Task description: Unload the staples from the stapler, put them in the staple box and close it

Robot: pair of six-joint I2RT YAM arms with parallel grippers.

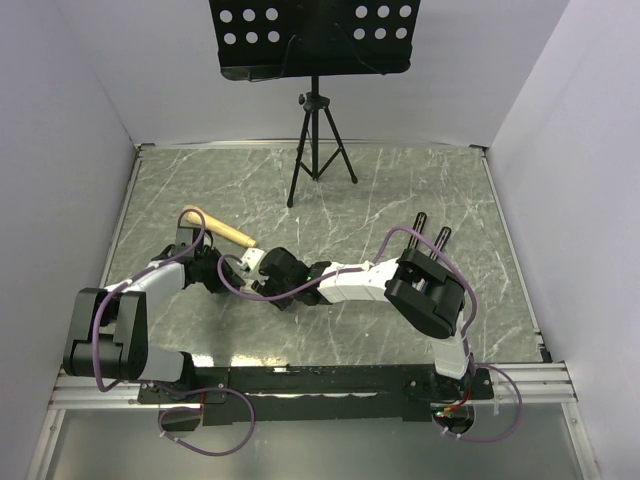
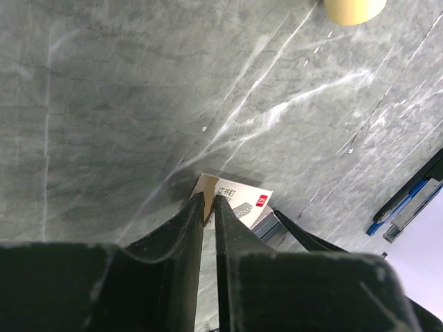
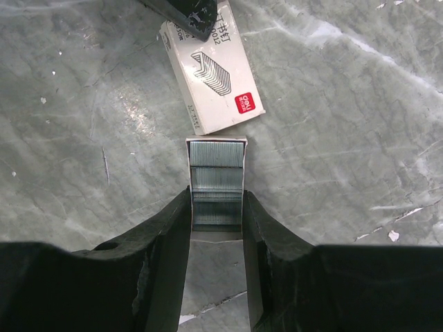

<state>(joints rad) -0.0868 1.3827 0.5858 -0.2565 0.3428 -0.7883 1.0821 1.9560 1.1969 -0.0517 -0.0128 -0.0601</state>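
Rows of silver staples [image 3: 216,183] lie in a white card tray. My right gripper [image 3: 216,198] is shut on that tray's two sides. Just beyond it lies the white staple box [image 3: 213,68], which also shows in the left wrist view [image 2: 239,199]. My left gripper [image 2: 205,199] is pinched on the box's tan end flap, its jaws almost together. The tip of that gripper shows at the box's far corner in the right wrist view. The slim black stapler [image 2: 430,171] lies at the right edge of the left wrist view. Both grippers meet mid-table [image 1: 258,266].
A wooden-handled tool [image 1: 218,226] lies left of centre behind the left arm. A blue part shows on the stapler. A black tripod stand [image 1: 318,150] stands at the back. White walls close in the marble table [image 1: 420,180] on three sides.
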